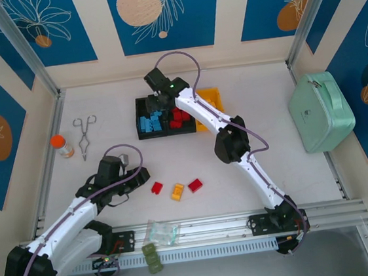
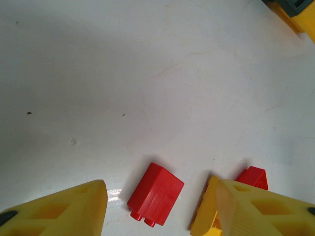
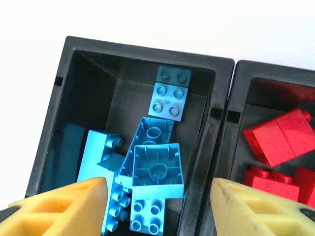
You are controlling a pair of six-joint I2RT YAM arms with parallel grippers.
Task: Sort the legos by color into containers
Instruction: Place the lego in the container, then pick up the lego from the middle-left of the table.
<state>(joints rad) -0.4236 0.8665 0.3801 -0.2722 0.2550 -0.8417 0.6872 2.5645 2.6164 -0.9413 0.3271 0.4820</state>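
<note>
Three loose bricks lie lower centre: two red bricks (image 1: 157,187) (image 1: 195,185), one yellow brick (image 1: 177,191). The left claw (image 2: 160,186) gapes wide over one red brick. The right claw (image 3: 158,184) gapes wide over the blue-filled bin (image 3: 147,53).

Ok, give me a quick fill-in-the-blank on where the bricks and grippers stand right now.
1. The right gripper hangs open above the black bin holding ___ bricks.
2. The left gripper is open, and the loose brick nearest it is coloured ___.
3. The bricks lying loose on the table between the arms number ___.
Missing words: blue; red; three.
</note>
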